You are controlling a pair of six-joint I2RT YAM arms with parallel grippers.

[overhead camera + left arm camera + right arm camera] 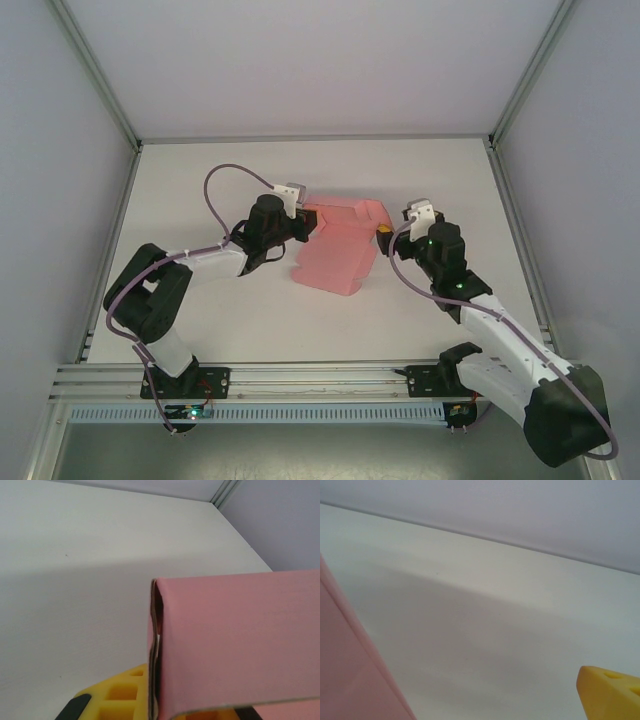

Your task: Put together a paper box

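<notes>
So the pink paper box (335,255) sits mid-table, half-folded, its long side running roughly 7 to 1 o'clock. The left gripper (307,226) is clamped on its folded 10 o'clock edge, and the right gripper (385,234) touches the 3 o'clock edge, can't tell how open. Plain white table (200,180), grey walls (300,60) behind.

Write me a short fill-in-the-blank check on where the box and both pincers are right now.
1. The paper box is ___ in colour.
2. In the top view it lies ___ the left pincer and the right pincer.
3. In the left wrist view, the finger beside the card's folded edge is ___.
4. The table surface is ___.

Missing words: pink; between; yellow; white.
</notes>
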